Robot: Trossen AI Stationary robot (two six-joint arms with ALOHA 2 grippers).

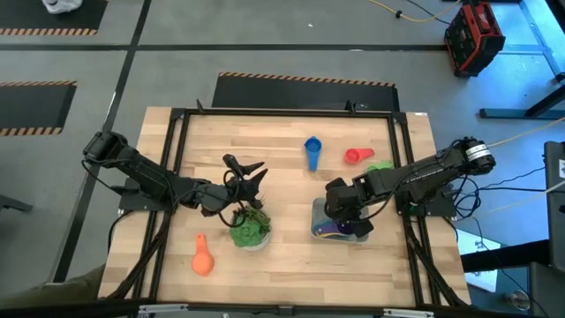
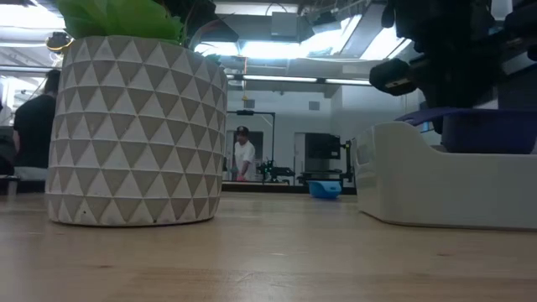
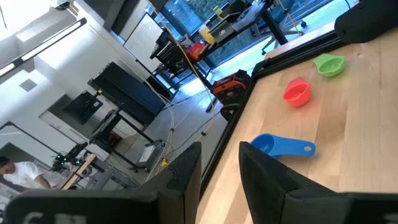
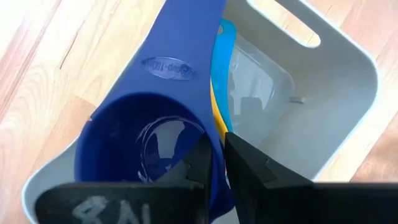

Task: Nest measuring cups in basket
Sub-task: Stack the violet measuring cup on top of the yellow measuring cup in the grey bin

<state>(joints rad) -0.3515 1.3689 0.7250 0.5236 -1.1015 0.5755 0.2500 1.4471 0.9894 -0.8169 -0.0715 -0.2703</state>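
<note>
Cups outside basket [image 1: 334, 231]: blue [image 1: 312, 151], red [image 1: 355, 156], green [image 1: 381, 165], orange [image 1: 203, 258]

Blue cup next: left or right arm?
Right, probably. The blue cup lies just beyond the basket, where the right gripper is. The left gripper hovers by the plant.

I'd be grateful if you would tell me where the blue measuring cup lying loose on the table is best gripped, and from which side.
Grip the blue measuring cup across its flat handle, coming straight down from above. It lies flat on the table with open wood around it, bowl toward the far edge and handle pointing toward the near side. The handle looks narrow enough for an end effector's fingers, and the round bowl probably would not fit between them.
</note>
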